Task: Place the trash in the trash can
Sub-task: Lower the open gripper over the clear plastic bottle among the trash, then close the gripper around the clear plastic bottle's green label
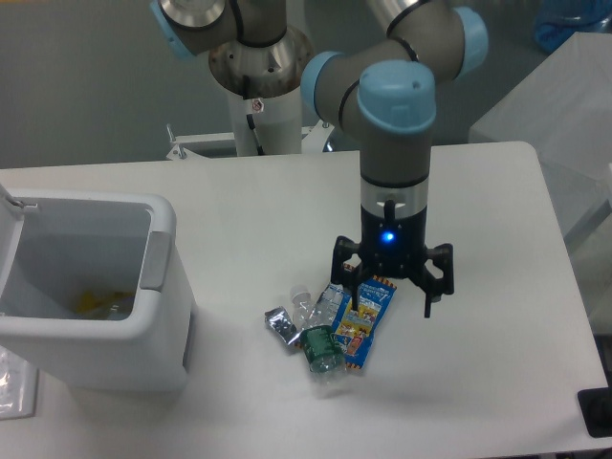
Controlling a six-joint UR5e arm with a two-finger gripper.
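At the far left the bin (115,325) is sitting near the table's left edge: a boxy white plastic body with rounded corners, a grey panel (156,260) on its right wall, and the flip lid (11,206) standing open at its back left. Something yellowish is lying deep inside, too dim to make out.

A bare stretch of smooth white table (239,201) is separating the bin from the litter, which is lying in a tight cluster near the middle. The small crumpled foil wrapper (279,323), silver and black, is lying at the cluster's left. Just beside it the crushed clear bottle (318,335) is lying on its side, its long axis running from upper left to lower right, with a green label near the lower end. Against the bottle's right side the blue packet (362,314), flat and glossy with orange-striped ends, is lying with its long axis running from upper right to lower left.

The gripper (390,300) is pointing down at a slant over the packet's upper end, its black fingers spread wide apart, the left one (350,292) at the packet's top edge and the other over bare table. Whether it is touching the packet cannot be told. To the right, open table is stretching to the far edge.
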